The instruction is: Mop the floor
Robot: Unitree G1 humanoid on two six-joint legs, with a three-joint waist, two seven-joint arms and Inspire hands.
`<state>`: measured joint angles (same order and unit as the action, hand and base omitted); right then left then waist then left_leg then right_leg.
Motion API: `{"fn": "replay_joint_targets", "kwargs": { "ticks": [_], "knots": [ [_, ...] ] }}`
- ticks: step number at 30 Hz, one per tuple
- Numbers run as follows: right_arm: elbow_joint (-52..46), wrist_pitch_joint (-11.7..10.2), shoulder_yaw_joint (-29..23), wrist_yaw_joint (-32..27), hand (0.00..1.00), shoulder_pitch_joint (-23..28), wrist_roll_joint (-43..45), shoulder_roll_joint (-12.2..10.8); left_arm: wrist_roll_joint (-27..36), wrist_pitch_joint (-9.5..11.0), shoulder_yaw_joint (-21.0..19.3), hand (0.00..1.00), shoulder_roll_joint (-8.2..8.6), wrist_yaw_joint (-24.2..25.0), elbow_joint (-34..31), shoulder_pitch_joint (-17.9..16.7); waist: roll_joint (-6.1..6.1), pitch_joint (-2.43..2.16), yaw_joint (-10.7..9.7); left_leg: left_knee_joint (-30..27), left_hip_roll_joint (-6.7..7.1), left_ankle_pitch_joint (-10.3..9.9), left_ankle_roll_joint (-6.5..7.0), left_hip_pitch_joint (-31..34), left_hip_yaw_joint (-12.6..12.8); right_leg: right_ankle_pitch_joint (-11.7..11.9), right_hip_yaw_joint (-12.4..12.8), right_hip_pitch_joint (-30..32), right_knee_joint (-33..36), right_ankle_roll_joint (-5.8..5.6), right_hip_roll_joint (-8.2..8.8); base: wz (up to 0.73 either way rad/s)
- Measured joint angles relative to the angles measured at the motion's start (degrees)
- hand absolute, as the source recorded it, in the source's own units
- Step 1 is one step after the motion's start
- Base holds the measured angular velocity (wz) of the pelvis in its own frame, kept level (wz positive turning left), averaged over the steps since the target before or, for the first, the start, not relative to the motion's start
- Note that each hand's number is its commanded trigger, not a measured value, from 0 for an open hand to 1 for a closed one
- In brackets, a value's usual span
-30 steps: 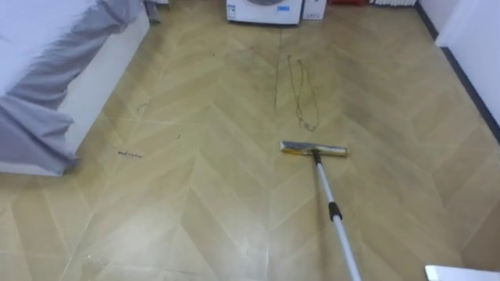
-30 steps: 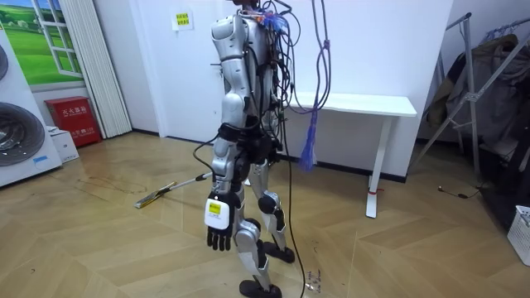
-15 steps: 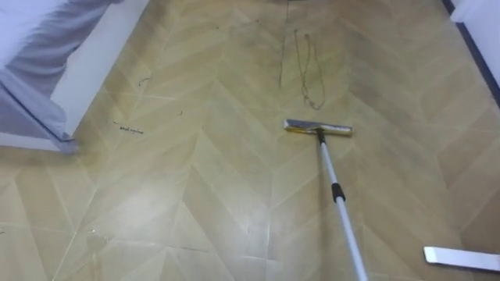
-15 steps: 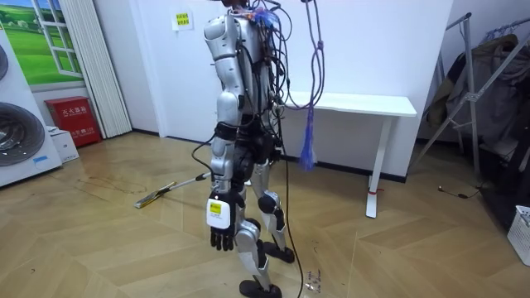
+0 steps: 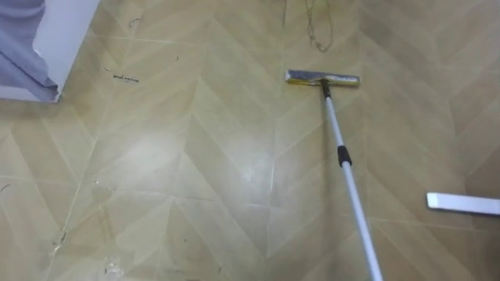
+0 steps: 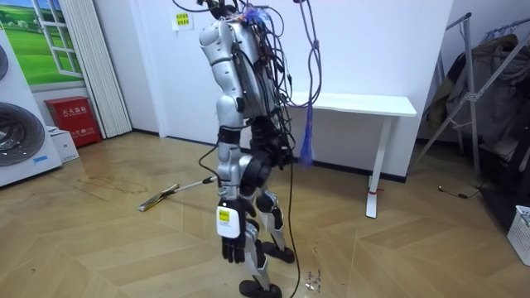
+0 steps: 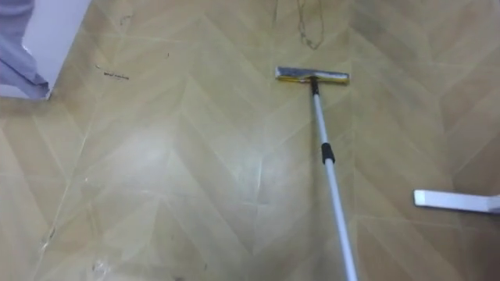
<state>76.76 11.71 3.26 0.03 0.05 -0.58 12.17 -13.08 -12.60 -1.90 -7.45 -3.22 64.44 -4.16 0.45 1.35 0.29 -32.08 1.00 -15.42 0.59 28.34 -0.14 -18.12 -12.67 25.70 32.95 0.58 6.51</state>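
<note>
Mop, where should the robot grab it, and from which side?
Probably the pole, on the stretch nearer the robot than the black collar. The mop head lies flat on the floor far ahead, and the pole runs back toward the robot's right, so the right hand curling round it from the right looks easiest.

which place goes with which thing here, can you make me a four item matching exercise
1. flat-headed mop with white pole
2. white rectangular table
3. red rectangular box
4. grey cloth

a. against the white wall
b. draped over the edge of a white bed
c. head on the wooden floor
d. beside the pale curtain

Pairs: 1-c, 2-a, 3-d, 4-b
</note>
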Motion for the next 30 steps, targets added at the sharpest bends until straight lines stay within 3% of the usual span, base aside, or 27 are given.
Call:
{"fn": "replay_joint_targets", "kwargs": {
  "ticks": [3,7,9,10,11,12,13,14,16,17,18,19,22,23,24,26,27,28,29,30],
  "knots": [
    [1.44,-0.02,0.16,-0.24,1.0,0.39,-1.99,0.45,0.07,-0.17,-0.01,0.0,0.17,-0.86,0.2,-0.04,0.2,0.03,0.23,-5.95,0.39,-2.26,-0.07,3.9,-0.27,-3.84,0.41,4.6,7.48,0.65,1.07,0.15],
    [1.62,-0.01,1.84,-1.26,1.0,-0.23,-4.01,0.24,2.5,-0.16,1.2,0.0,0.14,-3.03,2.6,1.14,0.94,-0.41,1.88,-15.59,-0.33,-5.19,-1.54,9.68,-1.48,-7.92,-0.02,9.61,17.37,2.8,1.4,0.05],
    [2.56,0.0,1.87,-1.39,1.0,-1.9,-4.19,0.1,5.46,-0.04,2.33,0.0,0.15,-3.8,3.02,0.94,0.89,-0.46,2.9,-20.43,-1.05,-5.48,-2.05,11.9,-1.57,-9.41,0.11,11.31,20.79,3.42,1.36,-0.08],
    [4.12,-0.01,1.86,-1.54,1.0,-3.86,-4.3,0.41,7.46,-0.03,3.4,0.0,0.09,-4.05,2.87,0.67,0.95,-0.48,4.07,-25.85,-1.96,-4.64,-3.2,14.6,-1.35,-10.55,0.33,12.67,23.48,4.17,1.03,-0.26],
    [4.91,0.32,1.88,-1.78,1.0,-5.8,-4.28,0.84,9.8,-0.05,4.83,0.0,-0.21,-4.26,2.54,0.21,0.84,-0.42,5.02,-32.71,-2.71,-1.22,-3.64,18.35,-1.12,-11.64,0.96,13.89,26.25,4.72,0.25,-0.25],
    [5.02,0.35,2.06,-1.78,1.0,-6.88,-4.31,1.04,11.32,-0.02,5.7,0.0,-0.46,-4.53,2.44,-0.12,0.53,-0.26,5.33,-36.04,-2.82,1.52,-3.59,20.6,-1.1,-12.2,1.49,14.33,27.53,5.0,0.04,-0.26],
    [5.21,0.37,2.25,-1.52,1.0,-9.04,-5.23,1.71,13.97,0.1,7.6,0.0,-0.65,-5.2,2.08,-0.87,0.1,0.0,6.45,-43.19,-3.44,8.99,-3.53,24.9,-1.07,-12.79,1.98,14.74,29.28,5.68,-0.43,-0.36],
    [5.31,0.43,2.28,-0.62,1.0,-11.45,-6.02,2.62,16.44,0.53,8.74,0.0,-0.66,-5.19,1.88,-1.22,0.14,-0.04,7.99,-50.98,-3.3,14.21,-3.84,29.32,-0.56,-13.37,2.37,15.14,30.79,6.62,-0.78,-0.44],
    [6.13,0.04,2.3,1.44,1.0,-15.57,-6.75,3.56,17.98,0.96,9.0,0.0,-0.74,-5.03,1.92,-1.67,-0.35,0.24,9.4,-60.56,-3.05,13.95,-3.33,35.19,1.87,-13.65,2.94,15.74,32.42,7.02,-0.51,-0.41],
    [6.67,-0.34,2.6,2.81,1.0,-17.57,-7.7,3.83,17.97,1.81,8.97,0.0,-1.05,-4.94,1.96,-1.72,-0.83,0.51,10.2,-61.09,-2.94,12.92,-2.13,37.32,3.76,-13.7,3.37,15.82,32.64,6.97,-0.45,-0.23],
    [6.69,-0.43,3.04,3.34,1.0,-18.21,-8.33,3.85,17.76,2.2,8.94,0.0,-1.29,-4.83,1.99,-1.74,-0.97,0.58,10.47,-59.61,-2.9,12.38,-1.75,37.58,4.43,-13.75,3.74,15.82,32.65,6.88,-0.45,-0.04],
    [6.72,-0.43,4.29,3.98,1.0,-18.65,-10.15,3.91,17.23,2.68,8.84,0.0,-1.58,-4.44,1.99,-1.86,-1.4,0.67,10.72,-53.98,-2.63,10.87,-1.84,36.84,4.76,-14.16,4.12,15.76,32.64,6.12,-0.4,0.13],
    [6.4,-0.64,7.0,4.36,1.0,-16.8,-14.76,4.84,14.84,2.8,8.75,0.0,-1.73,-1.93,1.87,-1.9,-0.64,0.27,10.68,-29.87,-2.37,8.16,-1.55,28.32,4.91,-15.85,4.23,15.12,32.67,4.21,-0.62,0.18],
    [5.67,-0.75,7.85,4.54,1.0,-14.88,-15.78,5.29,14.16,2.52,8.77,0.0,-1.84,-0.82,1.91,-1.9,-0.36,0.15,10.5,-24.13,-2.47,6.03,-0.66,25.42,5.14,-16.66,4.23,14.82,32.56,3.61,-0.46,0.1],
    [5.68,-1.09,8.14,4.61,1.0,-13.52,-16.02,5.6,13.54,2.41,8.76,0.0,-1.85,-0.29,1.92,-1.72,-0.02,-0.04,10.09,-23.12,-2.01,3.43,0.51,24.8,5.16,-16.95,4.23,14.67,32.37,3.24,-0.21,0.2],
    [5.99,-1.6,8.14,4.81,1.0,-8.89,-15.61,7.25,12.92,2.28,8.92,0.0,-1.78,0.75,1.89,-0.83,0.95,-0.57,8.45,-21.25,-0.63,0.93,4.24,23.44,6.51,-16.63,4.04,12.24,28.94,1.39,1.41,0.29],
    [6.18,-1.6,8.34,4.76,1.0,-7.63,-15.36,7.63,12.92,2.22,8.84,0.0,-1.8,0.95,1.88,-0.93,1.23,-0.74,7.94,-20.64,0.13,0.27,5.32,22.85,6.54,-16.22,4.21,11.39,28.07,0.52,1.75,0.28],
    [7.01,-1.62,8.48,4.37,1.0,-5.15,-15.18,8.3,12.71,2.13,8.56,0.0,-1.86,0.98,1.9,-0.58,1.68,-1.26,7.03,-20.31,1.75,-1.2,6.23,21.98,6.41,-15.6,5.31,10.9,28.63,0.02,2.37,0.34],
    [7.83,-1.65,8.59,3.74,1.0,-3.01,-15.14,8.47,12.05,2.19,8.09,0.0,-2.04,0.77,1.58,0.11,2.14,-1.16,6.03,-21.06,2.83,-2.69,6.91,21.13,6.59,-12.58,7.05,12.5,32.97,-0.52,2.52,0.29],
    [7.89,-1.64,8.61,3.61,1.0,-1.57,-15.19,8.28,11.77,2.23,7.73,0.0,-2.12,0.52,1.31,0.17,2.47,-1.24,5.85,-21.69,2.86,-3.69,7.45,20.59,6.73,-10.39,8.25,13.72,35.46,-0.7,2.3,0.06]
  ]
}}
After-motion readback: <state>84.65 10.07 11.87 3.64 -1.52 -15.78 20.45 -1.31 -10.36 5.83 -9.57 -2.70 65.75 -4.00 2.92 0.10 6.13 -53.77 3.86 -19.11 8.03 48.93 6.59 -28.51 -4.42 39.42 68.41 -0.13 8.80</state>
